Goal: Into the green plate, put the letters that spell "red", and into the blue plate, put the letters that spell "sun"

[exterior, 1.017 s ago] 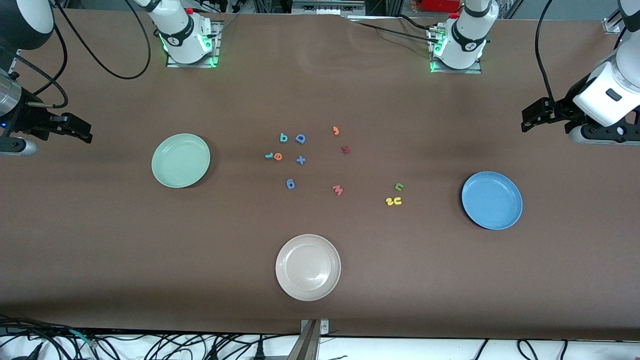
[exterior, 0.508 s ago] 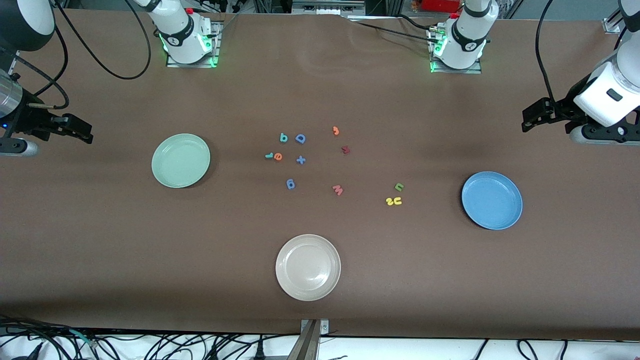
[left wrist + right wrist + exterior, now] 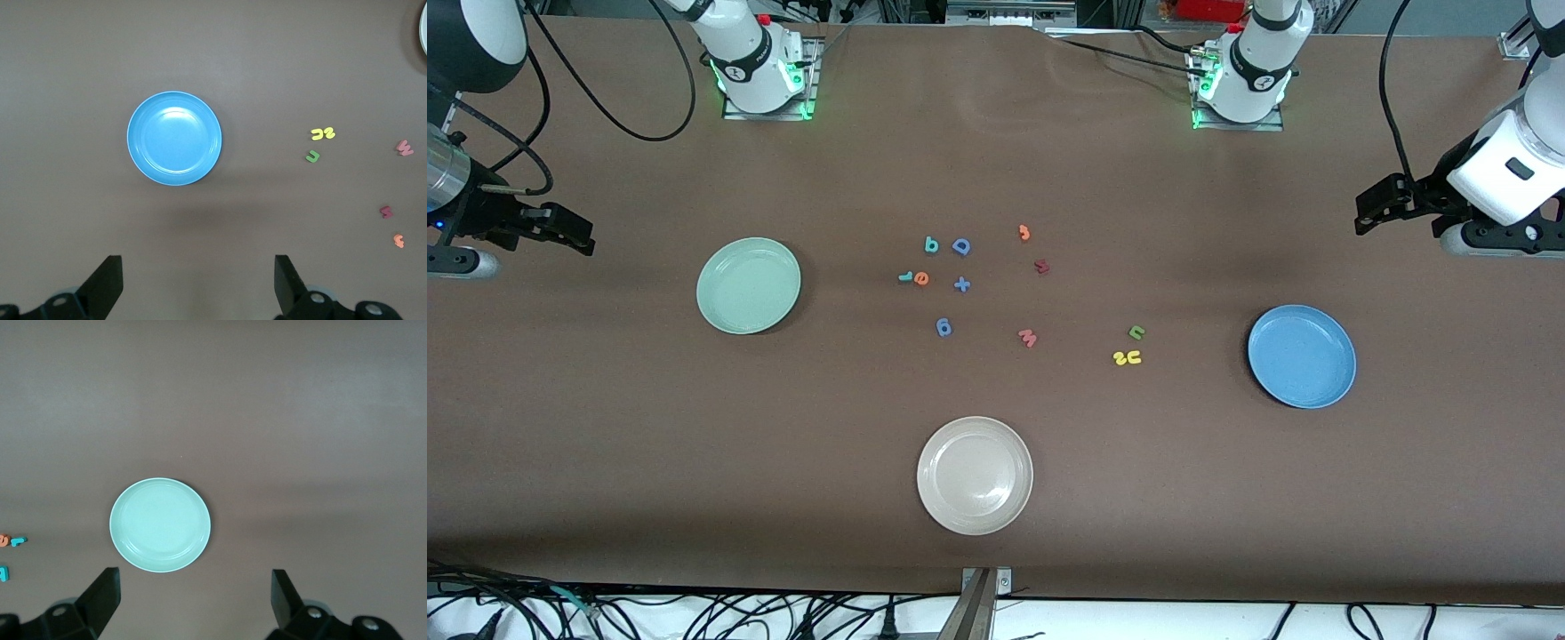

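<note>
Both my end effectors are open and carry nothing. My right end effector (image 3: 578,236) hangs over bare worktop at the right arm's end. My left end effector (image 3: 1366,218) does the same at the left arm's end.

Clock hours below are read on the front view.

**Red letters**
- The red letters (image 3: 920,267) lie at about 3 o'clock from my right end effector.
- The green plate (image 3: 720,307) sits between us, closer to 4 o'clock, so this group is the right arm's by nearness.
- The r (image 3: 905,277) lies flat with its long axis roughly along 3–9. It is just beside or touching the e (image 3: 921,279), which is round and has no long axis.
- The b (image 3: 931,244) is a little farther from the front camera, with its stem near 12–6, just beside a blue D (image 3: 961,246) that I must leave.

**Sun letters**
- The sun letters (image 3: 1128,348) lie at about 8 o'clock from my left end effector.
- The blue plate (image 3: 1280,382) is nearer, at about 7 o'clock, so this group is the left arm's.
- The two yellow letters (image 3: 1128,357) sit side by side in a row along 3–9, too close for me to tell whether they touch.
- The green n (image 3: 1136,332) is just at their 12 o'clock — apart from them, and I judge its opening points toward 4 o'clock.

Both plates are empty in my wrist views — no letter is moved yet.
</note>
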You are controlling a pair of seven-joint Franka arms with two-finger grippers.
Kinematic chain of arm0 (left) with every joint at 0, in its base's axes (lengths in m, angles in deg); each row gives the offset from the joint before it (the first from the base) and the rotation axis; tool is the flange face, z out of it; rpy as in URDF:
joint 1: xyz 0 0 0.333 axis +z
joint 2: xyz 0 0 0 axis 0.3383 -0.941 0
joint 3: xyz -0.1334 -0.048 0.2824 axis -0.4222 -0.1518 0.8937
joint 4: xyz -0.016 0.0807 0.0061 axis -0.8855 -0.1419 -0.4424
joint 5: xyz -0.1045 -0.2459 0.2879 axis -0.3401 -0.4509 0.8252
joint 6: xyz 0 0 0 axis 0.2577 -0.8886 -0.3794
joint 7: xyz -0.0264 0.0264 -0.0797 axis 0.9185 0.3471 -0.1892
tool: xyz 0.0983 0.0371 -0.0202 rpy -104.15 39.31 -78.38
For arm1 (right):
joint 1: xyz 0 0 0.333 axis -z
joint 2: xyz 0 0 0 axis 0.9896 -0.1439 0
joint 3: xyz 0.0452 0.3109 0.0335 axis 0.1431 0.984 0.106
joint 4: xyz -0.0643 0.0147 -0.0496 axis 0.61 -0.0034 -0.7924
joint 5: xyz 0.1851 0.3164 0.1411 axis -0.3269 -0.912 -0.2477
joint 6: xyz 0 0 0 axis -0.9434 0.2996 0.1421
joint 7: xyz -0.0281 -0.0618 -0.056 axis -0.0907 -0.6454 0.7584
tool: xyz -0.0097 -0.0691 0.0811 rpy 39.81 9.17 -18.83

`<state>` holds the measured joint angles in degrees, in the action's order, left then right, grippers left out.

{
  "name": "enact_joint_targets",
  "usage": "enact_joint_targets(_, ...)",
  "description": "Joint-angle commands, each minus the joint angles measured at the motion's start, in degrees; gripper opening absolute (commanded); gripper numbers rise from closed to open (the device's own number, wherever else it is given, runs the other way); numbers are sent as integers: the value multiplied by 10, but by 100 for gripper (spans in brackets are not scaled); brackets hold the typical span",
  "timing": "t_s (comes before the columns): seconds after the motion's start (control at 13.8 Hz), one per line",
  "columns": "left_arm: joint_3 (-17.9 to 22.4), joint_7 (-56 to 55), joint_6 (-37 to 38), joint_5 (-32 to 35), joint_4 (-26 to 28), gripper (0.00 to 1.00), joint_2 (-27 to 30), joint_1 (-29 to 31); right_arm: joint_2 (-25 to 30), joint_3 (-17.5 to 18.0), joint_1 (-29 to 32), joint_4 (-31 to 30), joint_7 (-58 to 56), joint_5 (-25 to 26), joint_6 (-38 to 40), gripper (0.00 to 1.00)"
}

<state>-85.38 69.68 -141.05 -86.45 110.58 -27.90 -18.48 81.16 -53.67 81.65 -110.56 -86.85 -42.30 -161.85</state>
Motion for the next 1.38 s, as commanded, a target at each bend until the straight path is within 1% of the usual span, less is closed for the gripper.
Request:
enact_joint_targets(0.0, 0, 3, 5, -14, -13, 100, -6, 3, 1, 4, 6, 0, 4, -10, 4, 100)
enact_joint_targets(0.87, 1, 3, 5, -14, -13, 100, -7, 2, 0, 4, 5, -2, 4, -10, 0, 100)
enact_joint_targets(1.31, -1, 4, 7, -14, -13, 100, -28, -6, 1, 5, 5, -2, 4, -10, 2, 100)
